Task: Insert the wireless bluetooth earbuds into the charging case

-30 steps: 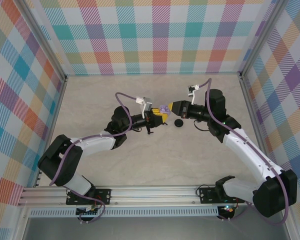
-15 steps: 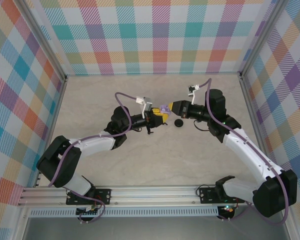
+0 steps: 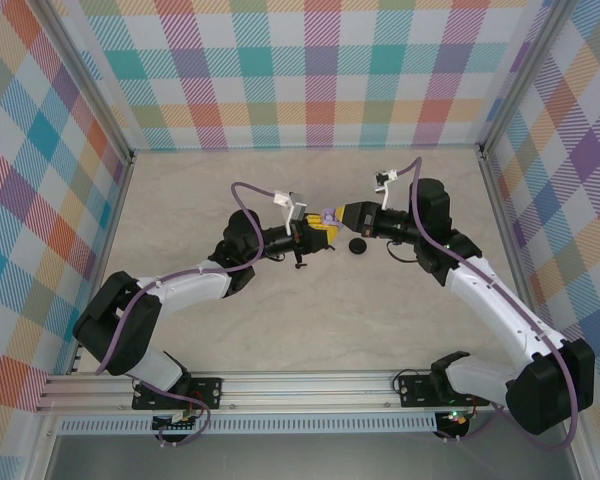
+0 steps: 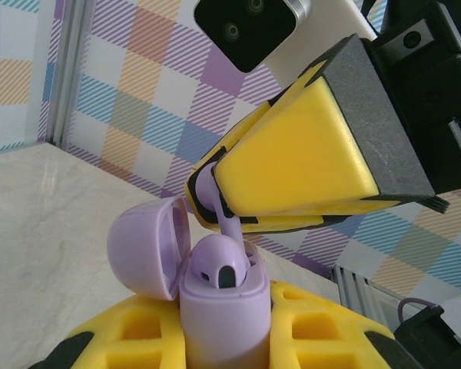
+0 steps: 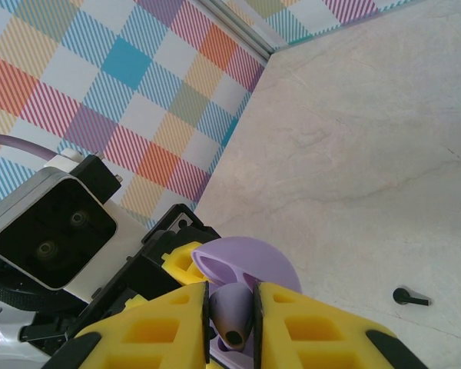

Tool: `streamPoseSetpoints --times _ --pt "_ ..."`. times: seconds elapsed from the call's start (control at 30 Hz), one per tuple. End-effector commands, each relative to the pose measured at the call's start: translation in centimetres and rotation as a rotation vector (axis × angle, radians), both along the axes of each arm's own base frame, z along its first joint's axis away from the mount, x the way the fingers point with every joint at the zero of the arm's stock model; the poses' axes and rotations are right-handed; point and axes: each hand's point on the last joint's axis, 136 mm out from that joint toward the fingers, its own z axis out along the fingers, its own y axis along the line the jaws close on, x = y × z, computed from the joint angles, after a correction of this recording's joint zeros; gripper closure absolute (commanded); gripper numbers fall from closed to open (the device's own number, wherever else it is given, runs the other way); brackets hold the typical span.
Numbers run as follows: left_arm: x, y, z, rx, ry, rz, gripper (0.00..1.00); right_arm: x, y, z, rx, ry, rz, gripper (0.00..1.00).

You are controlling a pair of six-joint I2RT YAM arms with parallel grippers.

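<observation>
Left wrist: lavender earbud point(image 4: 229, 223) pinched in right gripper point(image 4: 206, 188), stem-down at open case point(image 4: 219, 315) clamped in left gripper point(image 4: 223, 342).

A: Where's the pale lavender round plastic charging case point(image 4: 219, 307)?
B: Off the beige stone-look table point(image 3: 280, 330), mid-table, clamped in the left gripper point(image 3: 321, 233). Its lid point(image 4: 142, 246) hangs to the left in the left wrist view. One seated lavender earbud point(image 4: 219, 270) is inside.
A: The other?
B: The second lavender earbud point(image 4: 229, 224) is pinched in the right gripper point(image 3: 340, 214), directly above the case's open top. The black round case point(image 3: 357, 246) is on the table just right of both grippers, on the near side.
</observation>
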Motion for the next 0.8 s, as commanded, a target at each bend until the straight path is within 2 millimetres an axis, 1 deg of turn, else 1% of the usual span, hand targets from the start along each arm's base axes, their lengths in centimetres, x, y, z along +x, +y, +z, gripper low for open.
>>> streamPoseSetpoints --times 0.0,0.37,0.5,0.63,0.77 --pt "-0.5 -0.3 2.5 -0.035 -0.068 -0.005 1.0 -0.4 0.4 1.6 0.011 -0.063 0.024 0.78" --pt "-0.2 -0.1 3.2 -0.052 -0.074 0.021 1.0 -0.9 0.4 0.9 -0.02 -0.055 0.035 0.78" --pt "-0.3 -0.1 3.5 -0.059 -0.078 0.013 1.0 -1.1 0.4 0.7 -0.034 -0.054 0.039 0.78" --pt "-0.8 -0.3 3.7 -0.061 -0.09 -0.014 1.0 -1.2 0.3 0.6 -0.051 -0.056 0.047 0.73" --pt "-0.9 -0.3 3.6 -0.053 -0.089 -0.018 1.0 -1.2 -0.1 0.4 -0.091 -0.057 0.029 0.65"
